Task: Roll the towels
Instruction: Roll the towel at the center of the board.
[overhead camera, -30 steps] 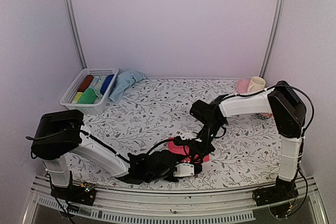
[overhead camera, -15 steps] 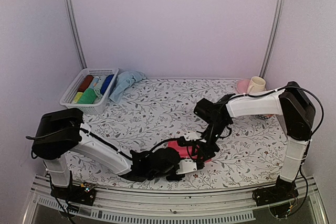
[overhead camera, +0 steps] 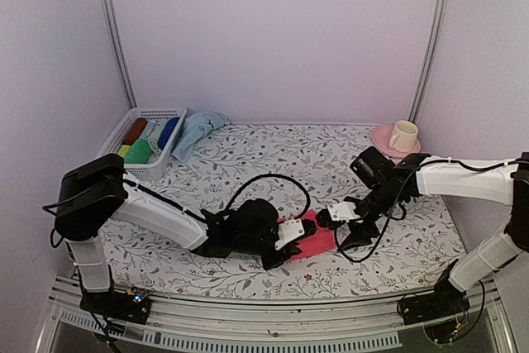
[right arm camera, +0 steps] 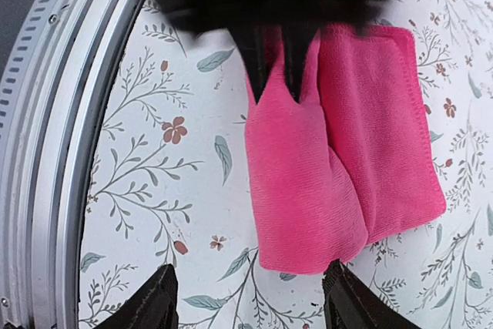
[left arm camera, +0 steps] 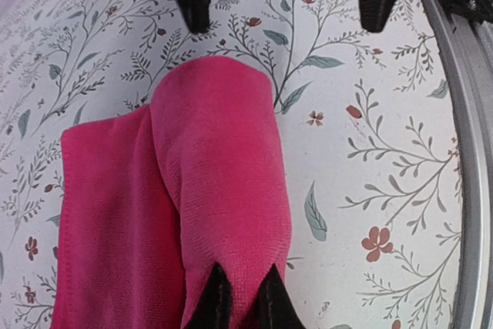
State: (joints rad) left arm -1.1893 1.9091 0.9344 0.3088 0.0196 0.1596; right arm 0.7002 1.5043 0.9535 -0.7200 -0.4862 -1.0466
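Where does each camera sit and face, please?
Top external: above, behind the robot, looking down on the table; left arm and right arm show.
Left wrist: looks along the left tool, shut on the pink towel.
Right wrist: looks down past the open right tool.
Shared: both wrist views show the pink towel and the opposite tool.

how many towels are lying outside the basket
2: the pink towel front middle, pinched by the left gripper; the pale blue towel crumpled beside the basket, back left. None looks hidden.
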